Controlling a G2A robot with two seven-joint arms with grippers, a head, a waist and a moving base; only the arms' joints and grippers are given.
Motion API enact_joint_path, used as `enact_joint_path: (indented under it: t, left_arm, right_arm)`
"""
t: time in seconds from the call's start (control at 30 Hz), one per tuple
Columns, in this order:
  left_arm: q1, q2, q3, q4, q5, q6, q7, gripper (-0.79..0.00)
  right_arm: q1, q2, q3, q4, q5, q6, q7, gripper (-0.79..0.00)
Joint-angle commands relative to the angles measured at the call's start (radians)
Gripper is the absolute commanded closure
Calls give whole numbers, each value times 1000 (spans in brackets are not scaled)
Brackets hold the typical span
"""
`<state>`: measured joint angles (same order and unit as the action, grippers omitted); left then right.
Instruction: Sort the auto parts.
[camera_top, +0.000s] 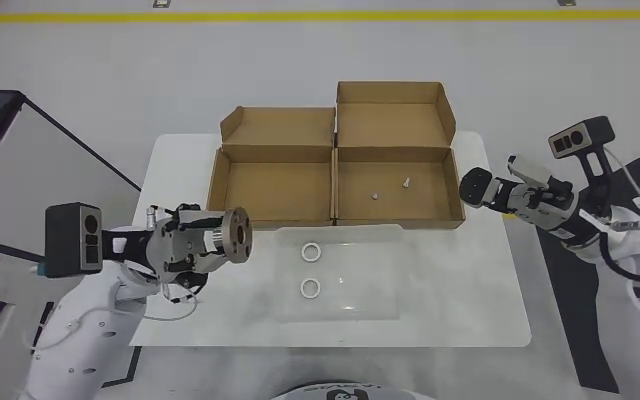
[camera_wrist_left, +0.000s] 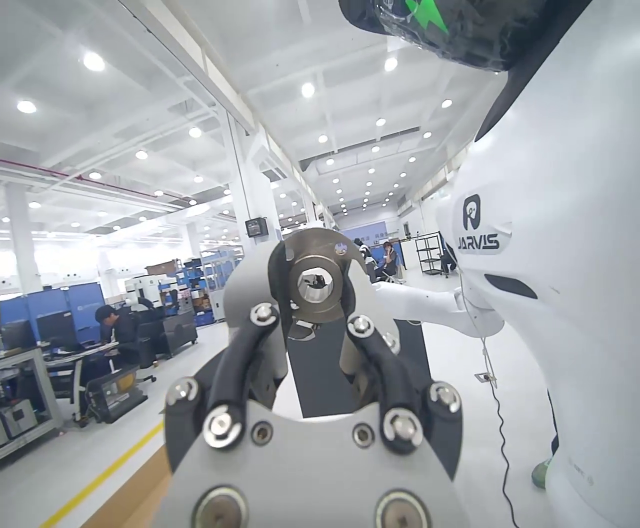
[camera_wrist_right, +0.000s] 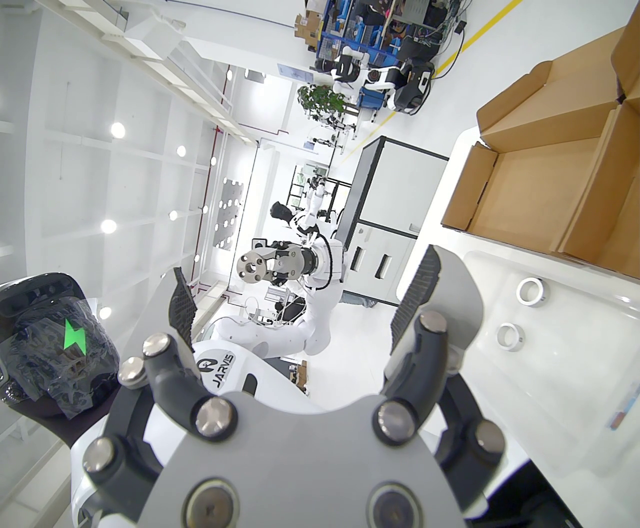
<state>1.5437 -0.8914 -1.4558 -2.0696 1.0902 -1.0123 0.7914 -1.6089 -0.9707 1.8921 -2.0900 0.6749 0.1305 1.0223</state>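
Left gripper (camera_wrist_left: 315, 282) fingers pinch round metal flange (camera_wrist_left: 316, 309), hollow hub. Right gripper (camera_wrist_right: 305, 300) fingers spread, ribbed black pads (camera_wrist_right: 417, 290). Two smooth white rings (camera_top: 311, 253) in clear plastic tray (camera_top: 370, 300).

Free room, top view:
- table (camera_top: 500, 300): bare strips left and right of tray (camera_top: 350, 305), plus front edge, easy passing there
- left strip partly taken: left gripper (camera_top: 222, 238) clamped on flange (camera_top: 240, 233) hangs over it, near tray's rear left corner
- left box (camera_top: 270, 192) and right box (camera_top: 425, 195): walls all round, shared middle wall, lids (camera_top: 392, 105) folded back behind, so way in is from above
- right box floor: two screws (camera_top: 407, 182) near middle
- right gripper (camera_top: 468, 188), fingers spread, at right box's right wall
- tray: white rings (camera_top: 311, 253) in left half, right half bare
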Motion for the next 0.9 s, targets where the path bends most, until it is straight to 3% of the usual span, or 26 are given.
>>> enact_joint_path:
  t: [0.0,0.87]
  left_arm:
    - [-1,5,0,3,11,0,12,0]
    - [1,4,6,-4,-19,19,8,0]
  right_arm:
    - [0,0,0,0,0,0,0,-785]
    - [0,0,0,0,0,0,0,-785]
